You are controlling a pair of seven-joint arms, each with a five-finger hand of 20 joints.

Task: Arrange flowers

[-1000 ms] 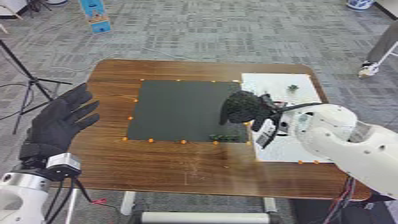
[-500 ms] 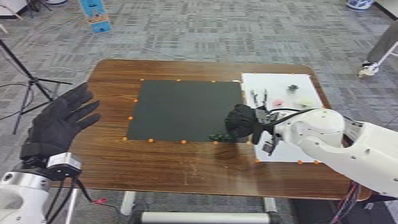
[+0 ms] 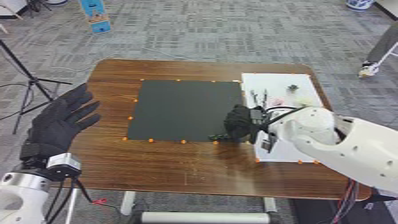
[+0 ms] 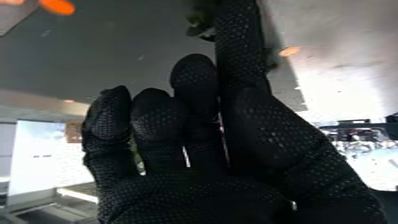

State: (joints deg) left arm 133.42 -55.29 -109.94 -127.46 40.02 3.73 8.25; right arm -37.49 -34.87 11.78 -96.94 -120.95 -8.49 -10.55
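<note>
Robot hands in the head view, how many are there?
2. The left robot hand is at the table's left edge, and the right robot hand is at the right edge of the black mat, near a green sprig.

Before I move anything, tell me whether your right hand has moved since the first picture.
Yes: the right hand has moved down toward the table, near the black mat's right edge.

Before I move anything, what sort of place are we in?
Probably a lab or robotics test room: a tripod stands beside the brown table, orange dots edge the black square on it, and grey office-style carpet covers the floor.
</note>
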